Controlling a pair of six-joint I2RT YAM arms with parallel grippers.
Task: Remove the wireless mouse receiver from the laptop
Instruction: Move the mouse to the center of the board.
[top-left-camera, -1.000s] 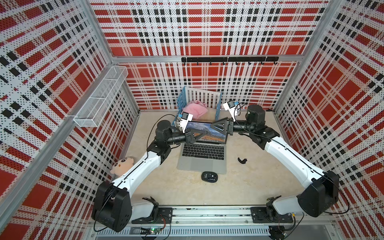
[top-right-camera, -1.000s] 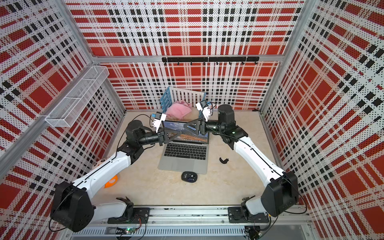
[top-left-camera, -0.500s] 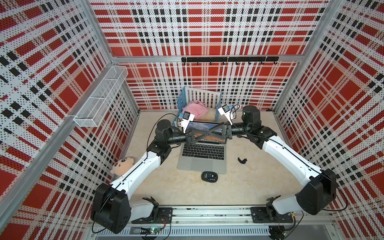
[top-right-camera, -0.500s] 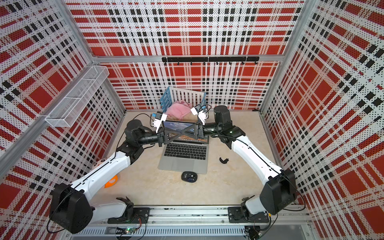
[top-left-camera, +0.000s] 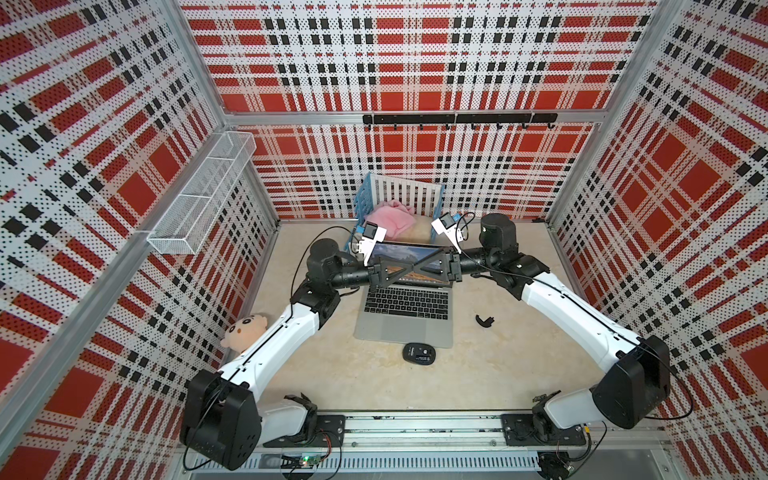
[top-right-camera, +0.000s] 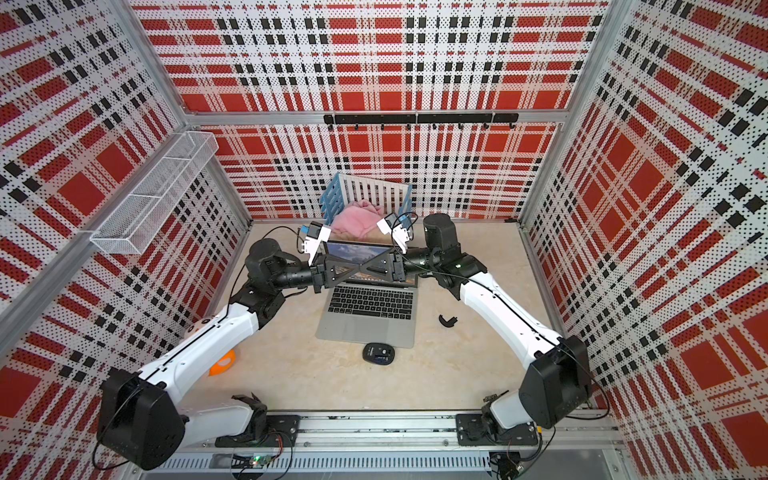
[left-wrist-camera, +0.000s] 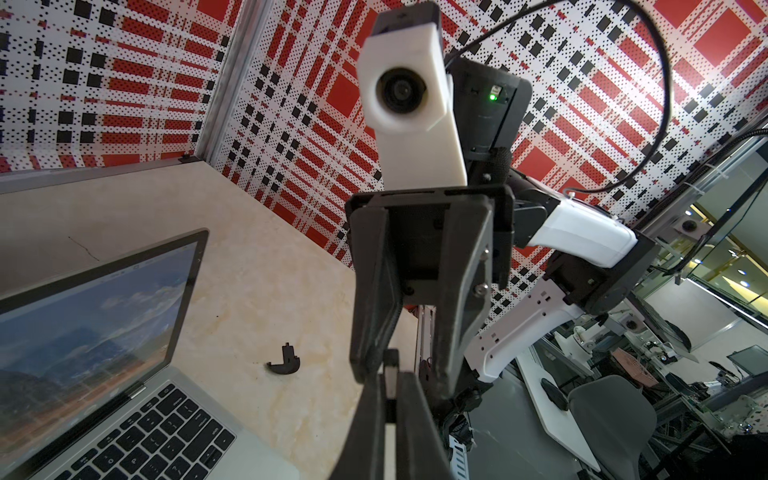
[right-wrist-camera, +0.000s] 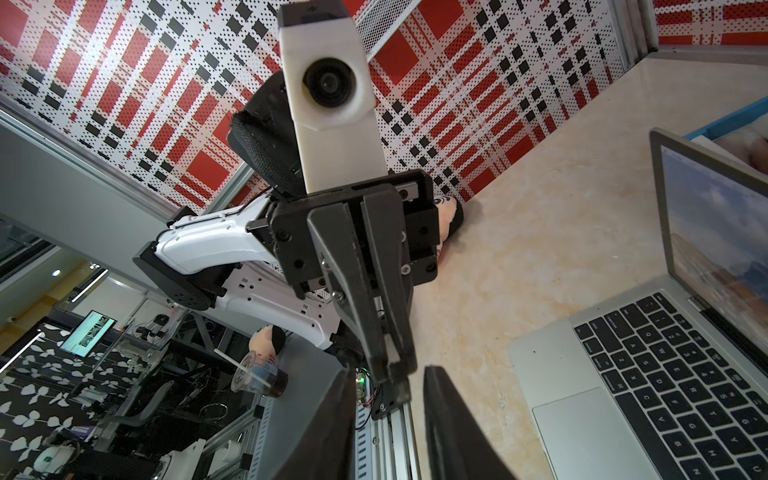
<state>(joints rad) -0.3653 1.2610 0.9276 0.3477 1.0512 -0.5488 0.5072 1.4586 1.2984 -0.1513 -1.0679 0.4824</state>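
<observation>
In both top views the laptop (top-left-camera: 403, 328) (top-right-camera: 365, 328) sits open on the bench (top-left-camera: 332, 374), a mouse (top-left-camera: 419, 353) just in front of it and a bent black piece (top-left-camera: 483, 320) off its right side. The 2 arms meet tip to tip above the screen's lower edge: left claw (top-left-camera: 411, 266) (top-right-camera: 358, 268) against right claw (top-left-camera: 418, 266) (top-right-camera: 364, 268). The receiver is too small to make out here. Behind the laptop stands a basket (top-left-camera: 399, 195) with a pink cloth (top-left-camera: 390, 218); a doll (top-left-camera: 243, 330) lies by the left arm.

In the left wrist view the left claw (left-wrist-camera: 390, 376) is pressed together on the receiver (left-wrist-camera: 390, 359), a dark stub sticking out past its tips, clear of the laptop (left-wrist-camera: 124, 415). The right claw (left-wrist-camera: 403, 380) faces it, its 2 fingers apart on either side of the stub with a gap showing.

In the right wrist view the right claw (right-wrist-camera: 390, 370) stands apart, the left claw's (right-wrist-camera: 392, 365) tips between its fingers; the receiver cannot be picked out.
</observation>
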